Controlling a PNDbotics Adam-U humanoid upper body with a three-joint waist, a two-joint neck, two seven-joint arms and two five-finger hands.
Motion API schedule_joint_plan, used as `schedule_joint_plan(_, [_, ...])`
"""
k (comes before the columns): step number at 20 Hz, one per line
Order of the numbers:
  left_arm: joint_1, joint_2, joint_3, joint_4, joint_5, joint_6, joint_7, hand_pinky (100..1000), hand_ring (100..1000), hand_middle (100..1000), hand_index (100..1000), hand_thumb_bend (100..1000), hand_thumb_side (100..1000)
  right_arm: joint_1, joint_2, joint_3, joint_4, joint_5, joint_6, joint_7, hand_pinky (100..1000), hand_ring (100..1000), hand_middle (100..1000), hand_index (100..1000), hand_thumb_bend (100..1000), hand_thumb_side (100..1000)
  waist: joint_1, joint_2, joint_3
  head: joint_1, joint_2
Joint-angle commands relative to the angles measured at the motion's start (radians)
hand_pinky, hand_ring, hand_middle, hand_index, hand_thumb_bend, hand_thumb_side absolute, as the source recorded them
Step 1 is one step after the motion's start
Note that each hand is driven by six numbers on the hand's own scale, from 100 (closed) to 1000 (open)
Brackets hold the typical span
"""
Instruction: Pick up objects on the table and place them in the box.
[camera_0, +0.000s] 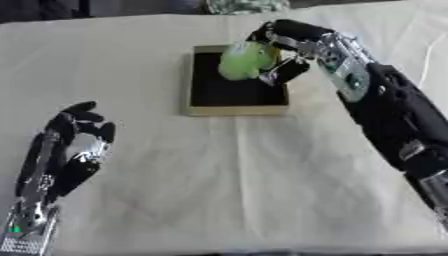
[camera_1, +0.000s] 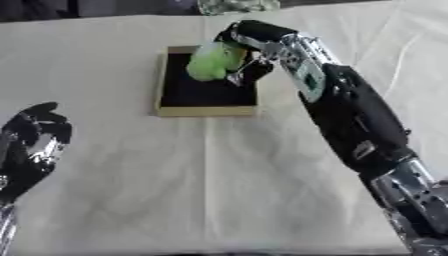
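The left hand (camera_0: 74, 145) rests idle near the lower corner with fingers loosely curled and holding nothing, while over the shallow dark-floored box (camera_0: 234, 106) the right hand (camera_0: 282, 49) pinches a blurry, soft-looking green thing (camera_0: 244, 60), partly hiding it.

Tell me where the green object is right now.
The green object is at the far middle of the table, held in the right hand just over the upper right part of the box, above its dark inside.
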Motion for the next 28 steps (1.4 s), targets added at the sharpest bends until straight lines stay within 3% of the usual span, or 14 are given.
schedule_joint_plan(1, [-0.011,0.005,-0.002,-0.022,0.006,-0.002,-0.005,835,568,616,825,369,504,-0.033,0.019,-0.021,0.028,0.053,-0.002,-0.019,799,699,578,723,100,241,-0.001,-0.017,0.004,-0.007,0.000])
schedule_joint_plan(3, [-0.012,0.004,-0.003,-0.021,0.007,-0.003,-0.006,835,568,616,825,369,505,-0.035,0.030,-0.025,0.042,0.084,0.001,-0.027,809,731,645,809,100,319,-0.001,-0.018,0.005,-0.009,0.001])
schedule_joint_plan(6, [-0.012,0.004,-0.004,-0.020,0.007,-0.003,-0.007,834,568,617,825,368,505,-0.037,0.038,-0.028,0.053,0.130,0.015,-0.037,828,774,740,905,132,367,-0.002,-0.018,0.006,-0.009,0.003])
schedule_joint_plan(9, [-0.012,0.003,-0.004,-0.020,0.007,-0.004,-0.007,834,568,617,825,369,505,-0.035,0.041,-0.030,0.058,0.152,0.024,-0.045,831,780,753,917,145,373,-0.003,-0.018,0.005,-0.010,0.004])
schedule_joint_plan(10, [-0.012,0.003,-0.004,-0.019,0.007,-0.004,-0.007,835,568,617,825,369,506,-0.034,0.041,-0.030,0.060,0.155,0.025,-0.046,852,811,816,949,191,399,-0.003,-0.018,0.005,-0.010,0.004])
schedule_joint_plan(17, [-0.012,0.003,-0.003,-0.017,0.006,-0.004,-0.006,834,568,618,826,367,508,-0.031,0.036,-0.025,0.067,0.215,0.035,-0.011,900,865,912,990,335,477,-0.004,-0.019,0.003,-0.009,0.004])
schedule_joint_plan(28, [-0.010,0.007,0.003,-0.019,0.003,-0.003,-0.002,834,569,618,826,369,506,-0.041,-0.010,-0.023,0.009,0.223,0.017,0.036,919,890,968,1000,405,478,-0.006,-0.019,-0.009,0.001,0.003])
